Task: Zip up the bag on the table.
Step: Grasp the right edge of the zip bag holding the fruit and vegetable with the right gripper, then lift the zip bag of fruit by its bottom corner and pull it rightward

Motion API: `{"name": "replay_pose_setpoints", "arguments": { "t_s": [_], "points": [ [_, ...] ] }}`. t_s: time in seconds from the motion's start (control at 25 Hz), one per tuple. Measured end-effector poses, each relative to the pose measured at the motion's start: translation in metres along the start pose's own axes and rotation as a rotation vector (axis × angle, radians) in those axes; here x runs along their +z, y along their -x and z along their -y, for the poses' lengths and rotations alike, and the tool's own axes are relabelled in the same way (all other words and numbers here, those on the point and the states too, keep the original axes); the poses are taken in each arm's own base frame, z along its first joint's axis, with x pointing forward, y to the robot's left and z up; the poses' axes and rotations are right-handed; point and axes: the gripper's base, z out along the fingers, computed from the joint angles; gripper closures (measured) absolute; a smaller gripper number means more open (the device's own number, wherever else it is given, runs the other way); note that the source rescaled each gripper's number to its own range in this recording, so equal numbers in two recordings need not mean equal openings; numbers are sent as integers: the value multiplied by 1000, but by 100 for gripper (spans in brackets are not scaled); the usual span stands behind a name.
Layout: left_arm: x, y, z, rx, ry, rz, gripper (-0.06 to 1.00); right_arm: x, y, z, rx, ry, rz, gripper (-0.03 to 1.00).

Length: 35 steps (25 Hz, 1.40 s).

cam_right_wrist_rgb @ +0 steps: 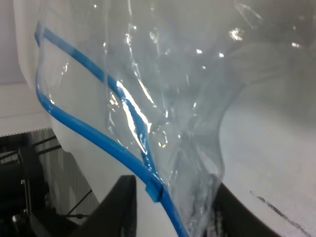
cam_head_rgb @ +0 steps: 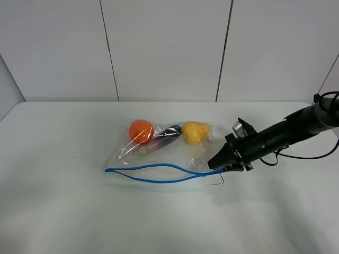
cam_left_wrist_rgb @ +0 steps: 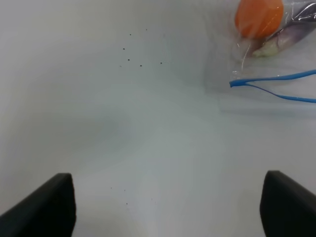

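White matte table (cam_head_rgb: 159, 227) lies bare in front. Left of the bag hangs the left gripper (cam_left_wrist_rgb: 168, 207), seen only by its own camera, its two dark fingers (cam_left_wrist_rgb: 44, 207) spread wide and holding nothing. A few dark specks (cam_left_wrist_rgb: 131, 54) dot the top beyond it.

Next comes the bag (cam_head_rgb: 175, 153), one clear crinkly pouch lying flat mid-table. Its blue zipper strip (cam_head_rgb: 159, 165) faces the front, the two tracks parted in a long loop. At the strip's right end, beside one small black mark (cam_head_rgb: 217, 182), the right gripper (cam_head_rgb: 214, 165) has its jaws either side of the bag's corner. Crumpled plastic crowds that wrist camera, so I cannot tell whether they truly pinch it.

Farther back, inside the bag, sit three toys in a row: one orange (cam_head_rgb: 140, 130), one dark purple aubergine (cam_head_rgb: 168, 133), one yellow pear (cam_head_rgb: 194, 132). Pale wall panels (cam_head_rgb: 164, 47) stand behind.
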Motion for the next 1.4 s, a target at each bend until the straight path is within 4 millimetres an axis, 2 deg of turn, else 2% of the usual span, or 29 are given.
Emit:
{"name": "replay_pose_setpoints", "arguments": {
  "t_s": [0.12, 0.16, 0.24, 0.28, 1.04, 1.4],
  "points": [
    [0, 0, 0, 0, 0, 0, -6, 0, 0, 0, 0, 0, -1, 72],
    [0, 0, 0, 0, 0, 0, -6, 0, 0, 0, 0, 0, -1, 78],
    [0, 0, 0, 0, 0, 0, -6, 0, 0, 0, 0, 2, -2, 95],
    [0, 0, 0, 0, 0, 0, -6, 0, 0, 0, 0, 3, -4, 97],
    [0, 0, 0, 0, 0, 0, -6, 0, -1, -3, 5, 29, -6, 97],
    [0, 0, 0, 0, 0, 0, -6, 0, 4, -6, 83, 71, 37, 97]
  ]
}}
